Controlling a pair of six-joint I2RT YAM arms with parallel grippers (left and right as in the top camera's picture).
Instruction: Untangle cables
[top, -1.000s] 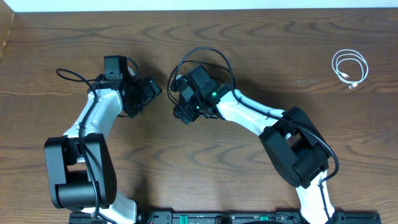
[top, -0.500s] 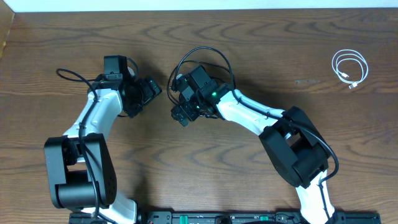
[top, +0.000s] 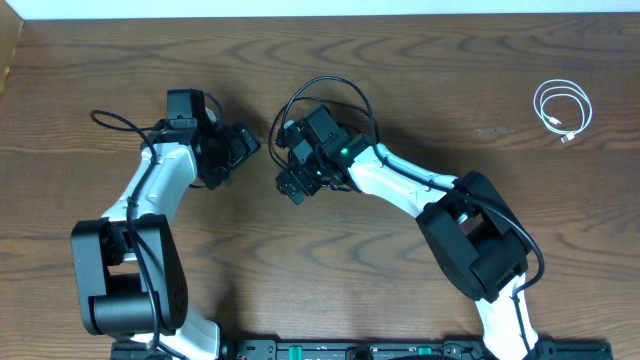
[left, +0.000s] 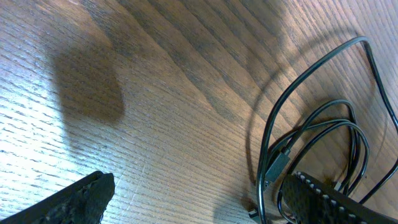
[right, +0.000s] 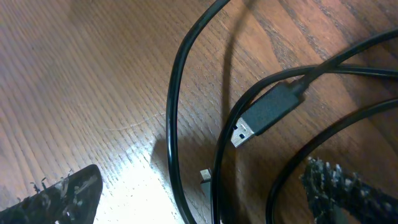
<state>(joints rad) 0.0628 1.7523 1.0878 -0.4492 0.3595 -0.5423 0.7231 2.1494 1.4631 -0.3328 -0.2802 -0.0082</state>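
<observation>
Left end effector (top: 238, 148) first: its wrist view shows the two ridged black fingers (left: 74, 200) spread wide over the dark brown wood-grain table (top: 420, 60). Nothing is pinched. The finger on the far side of that view hangs right over a tangle of thin, glossy black cables (left: 277, 163), which curve in loose overlapping loops. Whether it touches them I cannot tell, as the finger covers the spot.

Across the gap, the right end effector (top: 292, 182) is also spread to its full width and grips nothing. In its own view the worn, rough-faced fingertips (right: 62, 194) sit at the bottom corners, cut off by the frame. The black cables (right: 171, 106) run over the table between them. A flat, rectangular black USB plug (right: 264, 112) lies among the strands, metal mouth facing the camera, and a small pale end (right: 205, 174) peeks out beside one cord. How many separate cords there are is hard to make out. From overhead the wrist hides most of the tangle.

Far right, a thin white cable (top: 562, 108) lies in a neat round coil, well apart from both arms.
</observation>
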